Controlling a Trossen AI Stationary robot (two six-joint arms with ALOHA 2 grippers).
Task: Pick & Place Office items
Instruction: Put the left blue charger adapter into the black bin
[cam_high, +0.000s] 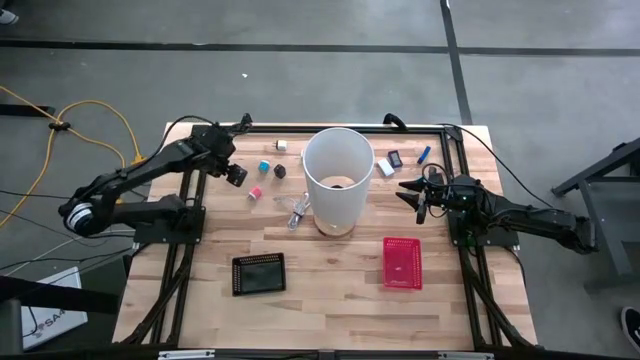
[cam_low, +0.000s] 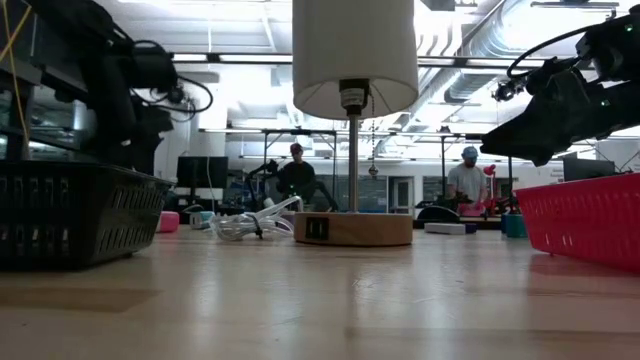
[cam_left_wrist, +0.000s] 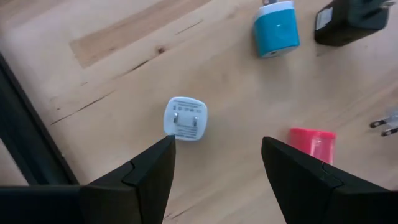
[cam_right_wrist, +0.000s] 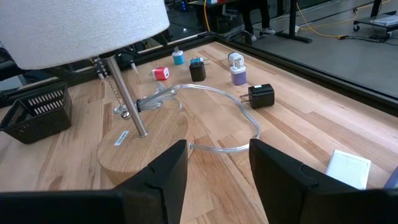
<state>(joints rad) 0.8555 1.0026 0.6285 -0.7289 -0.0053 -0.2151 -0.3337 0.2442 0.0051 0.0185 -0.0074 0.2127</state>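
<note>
At the front of the table sat a black basket (cam_high: 258, 274) and a red basket (cam_high: 402, 263), both well apart from the small office items and, as far as the high view showed, holding none of them. Behind them in the middle stood a lamp (cam_high: 337, 170) on a wooden base, with a clear cable (cam_high: 298, 212) lying beside it.

Past the lamp on the left, the left gripper (cam_left_wrist: 217, 146) hung over a cluster of plug-type pieces, its claw spread wide and holding nothing. A white adapter (cam_left_wrist: 185, 118) lay flat on the wood just beyond one fingertip, and a pink piece (cam_left_wrist: 313, 143) lay close by the other. A teal piece (cam_left_wrist: 276, 28) and a black piece (cam_left_wrist: 348, 22) lay further on, side by side.

On the right, the right gripper (cam_right_wrist: 217, 149) hovered beside the lamp, its claw also open and empty. A white block (cam_right_wrist: 348, 167) lay near it, with a black plug (cam_right_wrist: 261, 95) further off.

The step in hand looked like the reach for a first pick on the left, most likely the white adapter. The next move would call for a small shift to centre the claw over it, a straight descent and a close across its narrow sides, keeping clear of the pink piece. Which basket should take it could not be told
</note>
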